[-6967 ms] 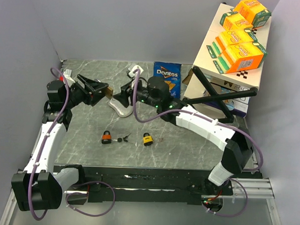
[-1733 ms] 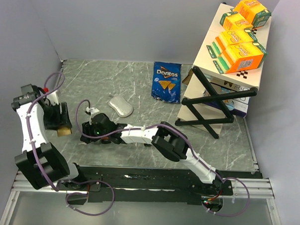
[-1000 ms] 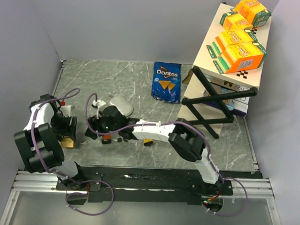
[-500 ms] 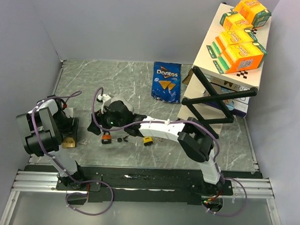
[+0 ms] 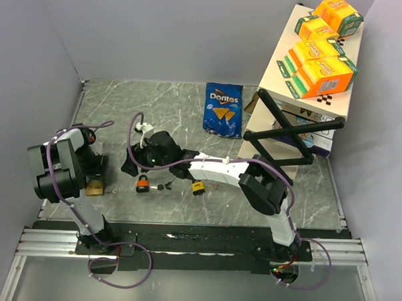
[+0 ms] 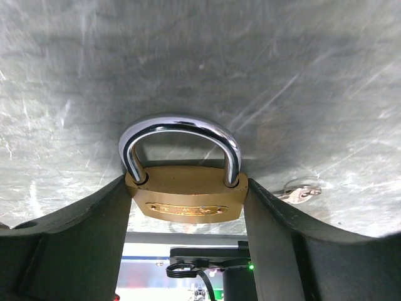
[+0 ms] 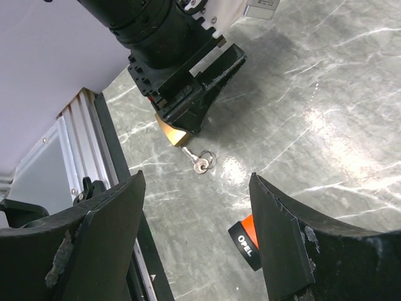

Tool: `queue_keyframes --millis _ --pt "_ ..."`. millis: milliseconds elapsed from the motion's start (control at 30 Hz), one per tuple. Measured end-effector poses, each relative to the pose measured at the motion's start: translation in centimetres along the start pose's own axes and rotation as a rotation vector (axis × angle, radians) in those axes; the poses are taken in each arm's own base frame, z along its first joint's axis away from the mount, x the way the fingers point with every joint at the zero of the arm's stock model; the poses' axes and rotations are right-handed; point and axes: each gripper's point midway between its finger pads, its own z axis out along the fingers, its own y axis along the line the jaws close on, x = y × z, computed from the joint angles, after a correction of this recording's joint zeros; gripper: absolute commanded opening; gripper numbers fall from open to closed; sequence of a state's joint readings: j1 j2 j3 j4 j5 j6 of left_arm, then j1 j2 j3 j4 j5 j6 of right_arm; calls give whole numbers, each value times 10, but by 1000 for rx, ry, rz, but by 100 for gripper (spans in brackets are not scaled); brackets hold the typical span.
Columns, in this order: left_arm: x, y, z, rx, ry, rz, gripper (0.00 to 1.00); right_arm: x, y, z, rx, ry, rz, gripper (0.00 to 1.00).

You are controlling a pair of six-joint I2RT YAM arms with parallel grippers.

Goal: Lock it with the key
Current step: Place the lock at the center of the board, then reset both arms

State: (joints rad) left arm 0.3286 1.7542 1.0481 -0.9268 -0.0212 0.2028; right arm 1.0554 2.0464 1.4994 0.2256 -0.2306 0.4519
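My left gripper (image 6: 186,185) is shut on a brass padlock (image 6: 185,202) with a closed chrome shackle (image 6: 180,125), holding it by the sides of its body low over the table. A small silver key on a ring (image 6: 299,192) lies on the table just beside it, and also shows in the right wrist view (image 7: 200,162). In the top view the padlock (image 5: 94,186) is at the front left. My right gripper (image 7: 195,177) is open and empty, hovering to the right of the left gripper (image 7: 188,94) and the brass padlock (image 7: 173,133).
An orange-and-black padlock (image 5: 143,183) with another key (image 5: 163,186) and a yellow padlock (image 5: 198,188) lie mid-front. A Doritos bag (image 5: 223,110) lies further back. A folding stand with boxes (image 5: 302,121) is at the right. Grey walls close the left and back.
The left gripper and brass padlock have moved to the front left. The right wrist has drawn back and to the right, away from the left gripper.
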Motion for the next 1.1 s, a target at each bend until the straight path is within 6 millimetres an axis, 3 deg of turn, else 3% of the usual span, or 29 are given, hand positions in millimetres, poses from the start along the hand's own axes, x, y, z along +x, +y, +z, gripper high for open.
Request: queue_keyframes --millis 167,367,467,633,900,933,1100 --pt "-3 -1 0 -9 10 -15 44 -2 -5 -1 7 -4 7 76" --pt "-9 -2 -1 1 1 -27 71 -3 -6 -1 6 -3 8 78" --pt "-22 -4 -4 16 -42 -22 85 -3 -6 -1 6 -3 8 79" --pt "-41 -6 -16 30 -107 -12 87 -4 -8 -1 7 -4 6 80" --pt "-43 -7 -34 29 -165 0 92 -6 -8 -3 7 -7 -11 82" --pt "-43 -9 -39 40 -176 2 99 -8 -7 -4 7 -10 -18 82" --pt "-61 -15 -81 76 -295 20 96 -30 4 -20 -4 -52 -72 87"
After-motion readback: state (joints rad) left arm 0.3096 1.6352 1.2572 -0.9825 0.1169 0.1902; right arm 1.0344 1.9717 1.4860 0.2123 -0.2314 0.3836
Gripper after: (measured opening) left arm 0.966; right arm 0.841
